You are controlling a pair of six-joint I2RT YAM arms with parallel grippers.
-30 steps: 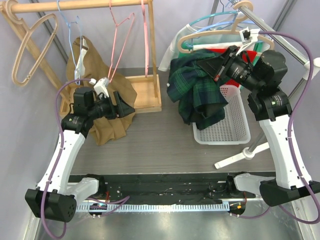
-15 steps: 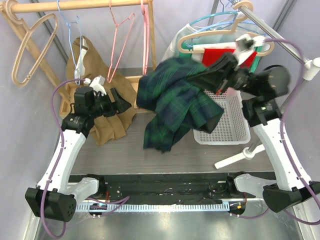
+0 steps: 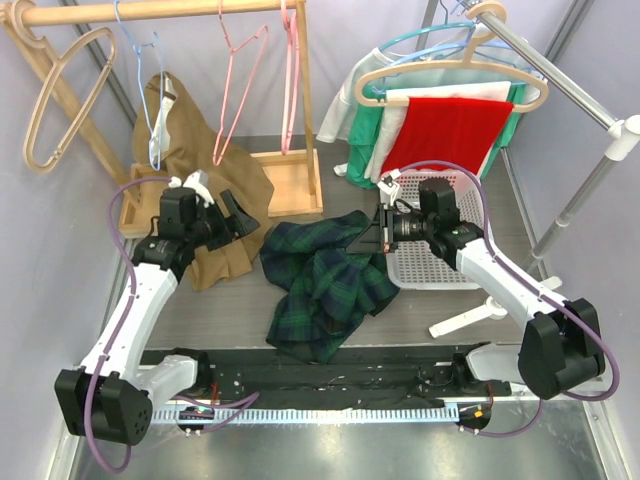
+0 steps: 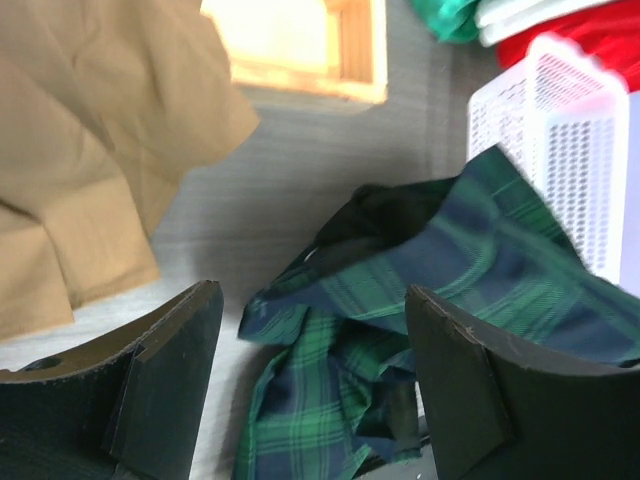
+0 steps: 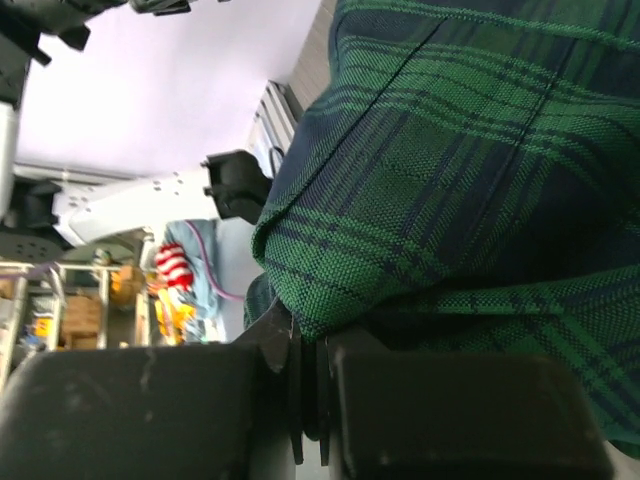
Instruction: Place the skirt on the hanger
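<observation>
My right gripper (image 3: 374, 238) pinches plaid skirt (image 3: 325, 285) edge, likely to lay it flat; my left gripper (image 3: 238, 212) spread, awaiting handover.

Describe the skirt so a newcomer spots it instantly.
Start at the white mesh basket on the right of the grey table. The skirt is the crumpled heap lying on the tabletop just left of it, one edge pinched in the right gripper. It is the only dark green-and-navy plaid cloth; the tan garment further left is plain.
</observation>
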